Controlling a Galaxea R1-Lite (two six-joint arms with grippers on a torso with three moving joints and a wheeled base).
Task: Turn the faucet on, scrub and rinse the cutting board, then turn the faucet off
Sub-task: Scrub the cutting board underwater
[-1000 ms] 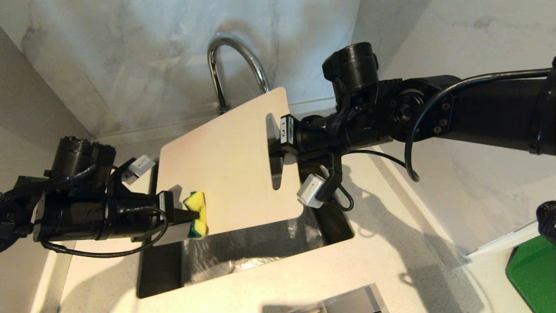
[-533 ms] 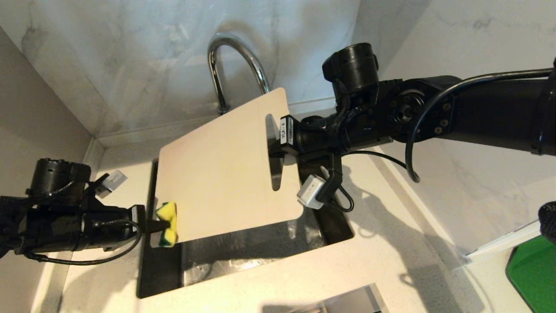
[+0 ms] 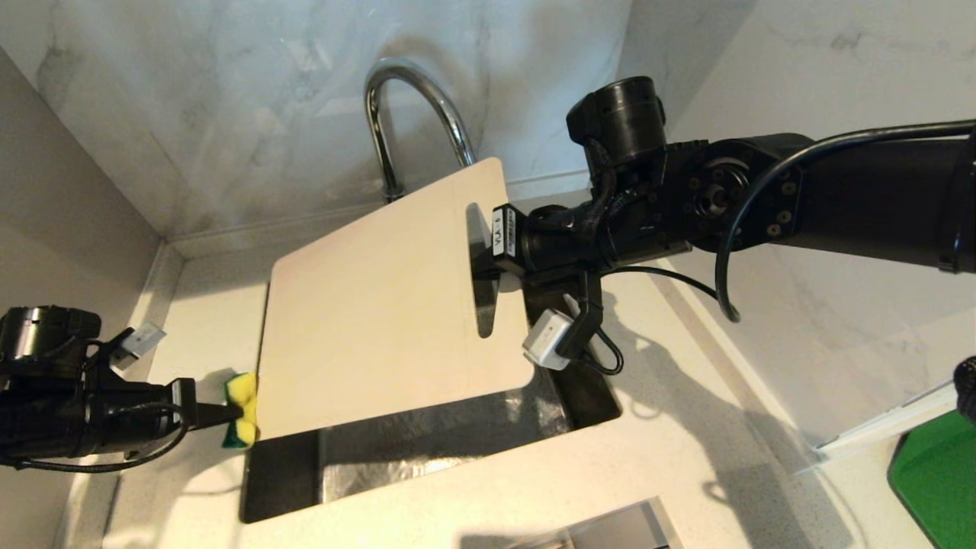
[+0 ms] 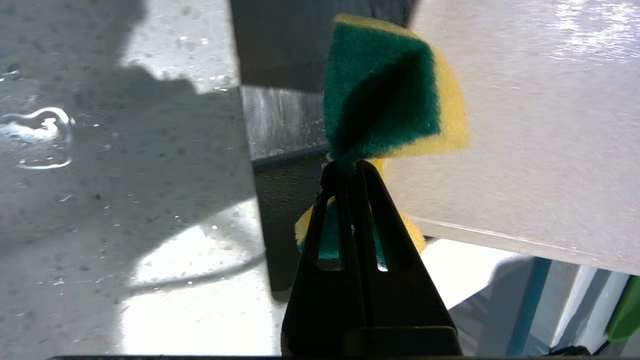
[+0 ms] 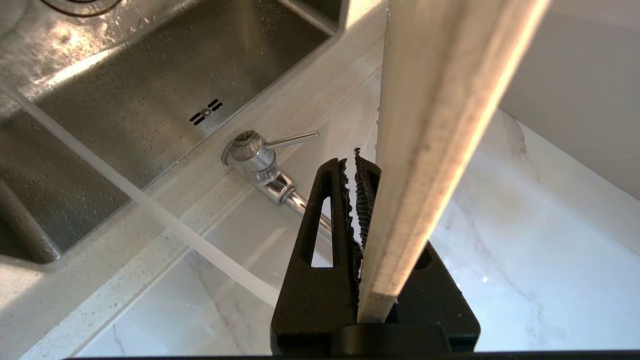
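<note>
Head view: large flat off-white plastic cutting board (image 3: 381, 305) with rounded corners and a slot handle, held tilted above the stainless steel sink (image 3: 457, 442). Its far corner sits just in front of the tall chrome gooseneck faucet (image 3: 404, 114), its near edge over the basin.

Right end effector (image 3: 482, 255) reaches in from the right and is clamped on the board's edge beside the slot. Right wrist view confirms it: the board's thin edge (image 5: 430, 150) runs up between the black fingers (image 5: 320, 225), pinched tight. Below it, the faucet base with its thin side lever (image 5: 280, 145) stands on the pale speckled stone desk (image 5: 125, 265) at the sink rim. A stream of water (image 5: 125, 185) crosses this view; wet droplets on the basin walls.

Left end effector (image 3: 229, 412) sits low at the left, over the desk beside the sink's left rim. It is closed narrow on a small yellow-and-green sponge (image 3: 242, 419), which lies at the board's near-left corner; contact cannot be told from above. Left wrist view: sponge (image 4: 395, 100) folded and squeezed between the fingertips, green scrub face outward, just beside the board's wet surface (image 4: 525, 125). A puddle of water (image 4: 35, 137) lies on the desk.

Bright green flat object (image 3: 938, 473) at the far right edge, well apart.
</note>
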